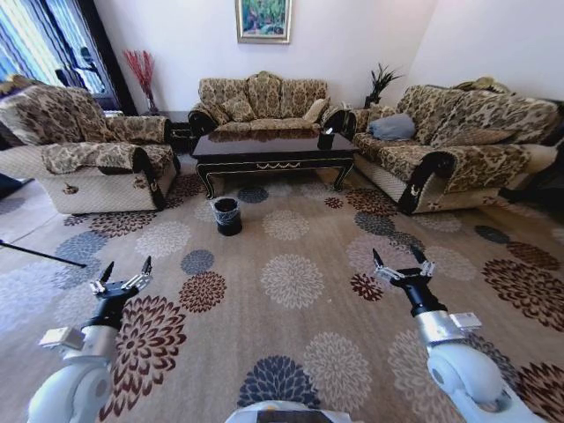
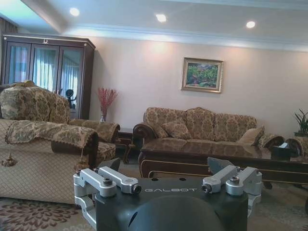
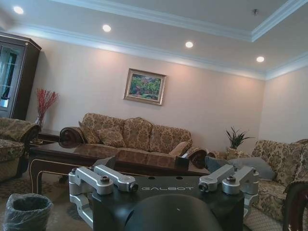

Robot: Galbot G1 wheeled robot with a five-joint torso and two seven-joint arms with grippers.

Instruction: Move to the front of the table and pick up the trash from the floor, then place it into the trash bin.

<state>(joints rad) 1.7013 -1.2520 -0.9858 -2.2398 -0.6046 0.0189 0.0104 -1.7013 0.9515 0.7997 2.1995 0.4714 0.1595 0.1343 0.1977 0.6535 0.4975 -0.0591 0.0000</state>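
The long dark table [image 1: 273,148] stands ahead in the middle of the sofas, also seen in the left wrist view [image 2: 207,155] and the right wrist view [image 3: 91,156]. The black trash bin [image 1: 227,216] with its clear liner stands on the flower-patterned floor [image 1: 291,282] in front of the table's left end; the right wrist view shows the bin [image 3: 26,211] too. The trash is out of view. My left gripper [image 1: 128,265] and right gripper [image 1: 397,256] hover high above the carpet, well short of the bin, both open and holding nothing.
A patterned armchair [image 1: 88,150] stands at the left, a sofa [image 1: 260,99] behind the table, and a long sofa [image 1: 458,132] at the right. A small black holder [image 1: 326,138] sits on the table. A thin dark rod [image 1: 40,254] lies at the left edge.
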